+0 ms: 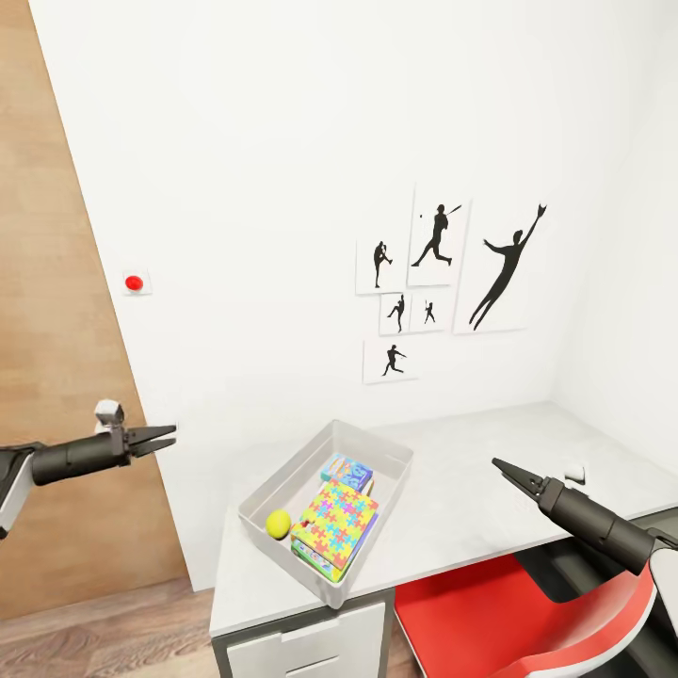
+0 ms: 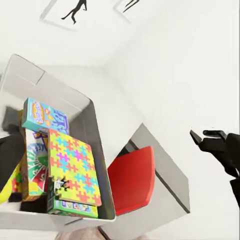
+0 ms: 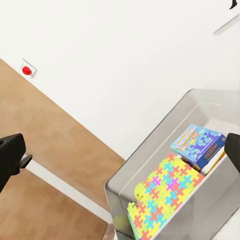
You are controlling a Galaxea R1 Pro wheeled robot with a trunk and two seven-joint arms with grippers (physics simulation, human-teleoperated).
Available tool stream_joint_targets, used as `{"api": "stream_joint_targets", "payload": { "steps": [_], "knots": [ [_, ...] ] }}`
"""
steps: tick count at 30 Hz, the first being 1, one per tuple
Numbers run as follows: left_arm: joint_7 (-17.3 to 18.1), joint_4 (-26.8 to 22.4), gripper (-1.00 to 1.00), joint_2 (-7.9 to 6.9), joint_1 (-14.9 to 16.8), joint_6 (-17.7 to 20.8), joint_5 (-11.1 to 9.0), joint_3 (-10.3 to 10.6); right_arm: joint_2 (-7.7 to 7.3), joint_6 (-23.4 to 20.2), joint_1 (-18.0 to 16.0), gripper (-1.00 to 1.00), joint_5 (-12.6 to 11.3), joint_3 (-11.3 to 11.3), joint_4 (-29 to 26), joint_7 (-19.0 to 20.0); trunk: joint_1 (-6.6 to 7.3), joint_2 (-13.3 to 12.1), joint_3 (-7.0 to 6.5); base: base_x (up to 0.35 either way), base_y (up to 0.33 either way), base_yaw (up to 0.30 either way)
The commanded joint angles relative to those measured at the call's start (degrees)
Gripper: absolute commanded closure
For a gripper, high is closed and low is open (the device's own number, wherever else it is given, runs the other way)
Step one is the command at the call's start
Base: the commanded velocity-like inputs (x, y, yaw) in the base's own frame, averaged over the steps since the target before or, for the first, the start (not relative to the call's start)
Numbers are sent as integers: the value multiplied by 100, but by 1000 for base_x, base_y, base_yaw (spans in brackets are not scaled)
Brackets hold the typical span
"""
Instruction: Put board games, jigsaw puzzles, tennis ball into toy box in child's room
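The toy box (image 1: pixel 275 478) stands on the table (image 1: pixel 471 471) near its left end. Inside lie the tennis ball (image 1: pixel 278 524), a bright jigsaw puzzle (image 1: pixel 336 513) on top of a stack, and a small blue board game (image 1: pixel 347 470) at the far end. The left wrist view shows the jigsaw (image 2: pixel 72 165), the blue game (image 2: pixel 45 116), a green and red game (image 2: pixel 32 165) and a multicoloured box (image 2: pixel 70 207) beneath. My left gripper (image 1: pixel 169 438) hangs open and empty beyond the table's left end. My right gripper (image 1: pixel 499 466) is open and empty above the table, right of the toy box.
A red chair (image 1: pixel 490 621) is tucked under the table's right part, below my right arm. White drawers (image 1: pixel 311 645) sit under the toy box. A wooden door (image 1: pixel 56 377) and a red wall button (image 1: pixel 135 282) are at the left. Silhouette posters (image 1: pixel 438 282) hang behind.
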State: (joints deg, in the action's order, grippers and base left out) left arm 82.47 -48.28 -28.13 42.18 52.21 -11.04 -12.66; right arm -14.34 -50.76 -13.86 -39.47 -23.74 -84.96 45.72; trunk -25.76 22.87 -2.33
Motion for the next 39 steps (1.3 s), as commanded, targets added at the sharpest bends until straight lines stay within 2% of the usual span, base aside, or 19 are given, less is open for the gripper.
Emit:
{"api": "stream_joint_targets", "payload": {
  "steps": [1, 2, 4, 9, 17, 23, 33, 39],
  "knots": [
    [127, 103, -100, -20, -11, -59, -13, -7, 1, -28, -3, -100, -2, -6, 0, 16, -2, 5, 2, 0, 0, 0],
    [290, 244, -100, -52, -29, -231, -29, -17, 0, -32, -3, -100, -4, -7, -1, 16, -2, 5, 2, -6, 0, 0],
    [478, 366, -100, -87, -45, -333, -40, -37, -3, -36, -3, -100, -6, -8, -2, 10, -2, 5, 2, -45, 5, 0],
    [753, 461, -100, -124, -57, -355, -24, -80, -11, -43, -3, -100, -8, -8, -3, 31, -2, 5, 2, -146, 84, -5],
    [753, 492, -100, -146, -61, -393, -16, -104, -7, -34, -3, -100, 0, -8, 5, 318, -2, 5, -22, -114, 90, -185],
    [753, 494, -100, -150, -61, -397, -20, -105, -7, -31, -3, -100, 0, -8, 5, 370, -2, 5, -34, -15, 11, -186],
    [753, 495, -100, -295, -61, -375, -43, -128, -40, -45, -3, -100, 1, -15, 6, 363, -2, 5, -37, -2, 1, -25],
    [753, 495, -100, -308, -61, -362, -53, -138, -33, -57, -3, -100, 1, -22, 6, 366, -2, 5, -37, 0, 0, -1]
  ]
}}
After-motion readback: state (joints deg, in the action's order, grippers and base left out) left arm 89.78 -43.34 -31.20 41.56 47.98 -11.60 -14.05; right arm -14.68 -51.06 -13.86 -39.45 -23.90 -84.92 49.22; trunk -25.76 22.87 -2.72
